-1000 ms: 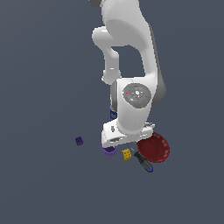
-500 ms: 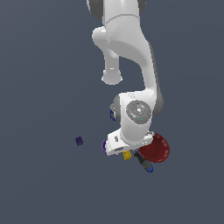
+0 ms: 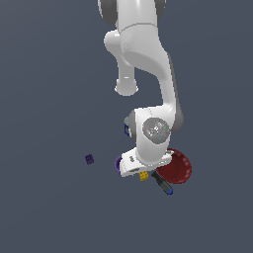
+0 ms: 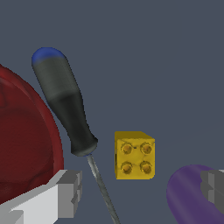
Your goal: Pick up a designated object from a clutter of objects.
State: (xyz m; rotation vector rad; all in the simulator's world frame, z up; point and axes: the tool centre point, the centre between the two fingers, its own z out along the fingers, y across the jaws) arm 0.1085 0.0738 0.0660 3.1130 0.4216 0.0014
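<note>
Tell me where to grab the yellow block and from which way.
Take the yellow block from straight above, by two opposite flat sides. It sits studs-up and square. The open gripper already straddles it. The screwdriver shaft lies close on one side and the purple cup on the other, so keep the fingers clear of both as you close.

Exterior view: set off the arm [image 3: 148, 74], well back and raised, looking down on the whole arm and the small clutter beneath it.
Wrist view: mounted on the wrist, facing straight down, very close to the surface; both tool fingers [image 4: 65, 192] enter the picture's edge.
Shared region: yellow block [image 4: 134, 155] [image 3: 144, 176], screwdriver [image 4: 65, 105] [image 3: 163, 185], red bowl [image 4: 24, 144] [image 3: 177, 168], purple cup [image 4: 192, 197] [image 3: 118, 163].
</note>
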